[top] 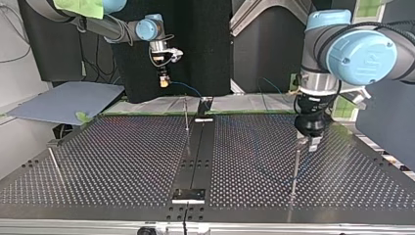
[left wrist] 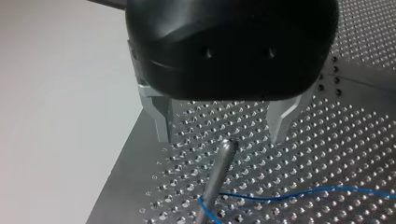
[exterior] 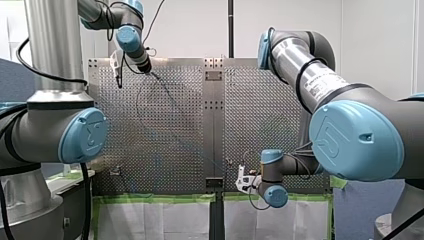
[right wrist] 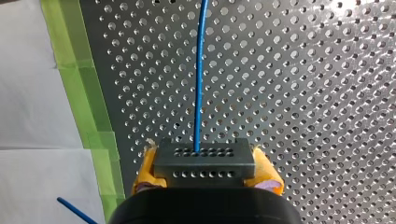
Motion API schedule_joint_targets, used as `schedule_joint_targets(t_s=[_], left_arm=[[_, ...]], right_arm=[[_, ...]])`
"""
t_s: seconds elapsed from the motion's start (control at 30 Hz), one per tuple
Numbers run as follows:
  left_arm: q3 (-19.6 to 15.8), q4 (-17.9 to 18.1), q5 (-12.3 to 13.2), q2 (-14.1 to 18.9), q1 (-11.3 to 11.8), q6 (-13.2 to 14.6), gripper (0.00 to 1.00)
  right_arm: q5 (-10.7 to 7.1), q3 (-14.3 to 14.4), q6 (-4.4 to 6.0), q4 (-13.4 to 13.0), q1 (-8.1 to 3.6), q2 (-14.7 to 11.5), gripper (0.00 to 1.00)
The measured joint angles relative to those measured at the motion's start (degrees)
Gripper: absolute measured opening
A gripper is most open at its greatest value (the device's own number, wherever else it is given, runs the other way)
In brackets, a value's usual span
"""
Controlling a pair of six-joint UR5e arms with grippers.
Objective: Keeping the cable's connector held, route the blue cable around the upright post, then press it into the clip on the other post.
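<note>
My right gripper (right wrist: pixel 205 173) is shut on the dark connector block (right wrist: pixel 204 161), with its yellow pads on either side. The blue cable (right wrist: pixel 199 70) runs straight out of the block over the perforated plate. My left gripper (left wrist: pixel 219 138) stands open, its metal fingers (left wrist: pixel 161 116) either side of the tip of an upright metal post (left wrist: pixel 215 177). The cable (left wrist: pixel 289 195) curls around that post lower down and nothing is held. In the top view my left gripper (top: pixel 309 142) hangs just over this post (top: pixel 295 171), and my right gripper (top: pixel 163 82) holds the connector beyond the table's far edge.
A second thin post (top: pixel 186 117) stands at the centre rail (top: pixel 198 161) in the top view, and a third post (top: pixel 55 164) at the left. Green tape (right wrist: pixel 88 112) and white sheets edge the plate near my right gripper. I cannot make out a clip.
</note>
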Motion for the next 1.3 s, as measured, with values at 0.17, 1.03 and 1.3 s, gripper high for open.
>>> schedule_joint_targets(t_s=[0.17, 1.03, 1.3], left_arm=[[0.8, -0.1, 0.2, -0.2, 0.1, 1.9, 0.99], [0.9, -0.3, -0.7, -1.0, 0.0, 2.3, 0.99], [0.9, -0.5, -2.5, -1.0, 0.0, 2.4, 0.99]], right_arm=[[-0.03, 0.0, 0.05, 0.0, 0.00, 0.0, 0.00], [-0.05, 0.0, 0.11, 0.0, 0.00, 0.0, 0.00], [-0.04, 0.0, 0.13, 0.0, 0.00, 0.0, 0.00]])
